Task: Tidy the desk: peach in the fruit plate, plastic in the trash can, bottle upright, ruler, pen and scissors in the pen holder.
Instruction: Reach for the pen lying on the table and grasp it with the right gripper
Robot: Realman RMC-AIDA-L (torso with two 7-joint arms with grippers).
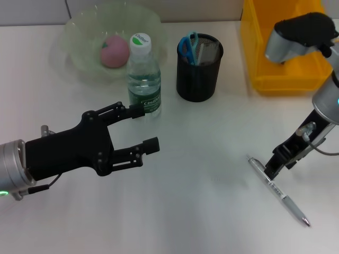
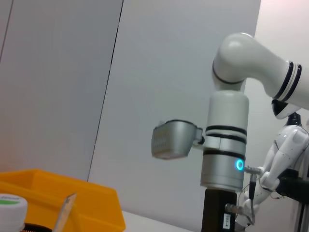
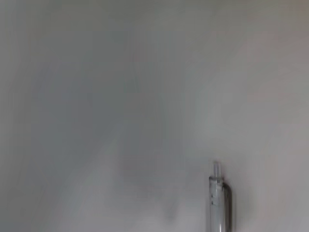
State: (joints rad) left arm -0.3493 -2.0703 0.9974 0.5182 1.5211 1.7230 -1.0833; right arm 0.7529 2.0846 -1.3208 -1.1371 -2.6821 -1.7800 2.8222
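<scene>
A pink peach [image 1: 115, 51] lies in the clear fruit plate [image 1: 79, 32] at the back left. A water bottle [image 1: 144, 76] stands upright in front of the plate. The black mesh pen holder [image 1: 199, 74] holds blue scissors [image 1: 187, 45] and a ruler [image 1: 205, 51]. A silver pen [image 1: 280, 193] lies flat on the table at the right; its end also shows in the right wrist view [image 3: 217, 203]. My right gripper [image 1: 274, 168] is down at the pen's far end. My left gripper [image 1: 144, 128] is open and empty, just in front of the bottle. Plastic is in view.
A yellow bin [image 1: 286, 58] stands at the back right, beside the pen holder; it also shows in the left wrist view [image 2: 58, 193], with the bottle's cap [image 2: 10, 205] and my right arm [image 2: 224, 145] beyond.
</scene>
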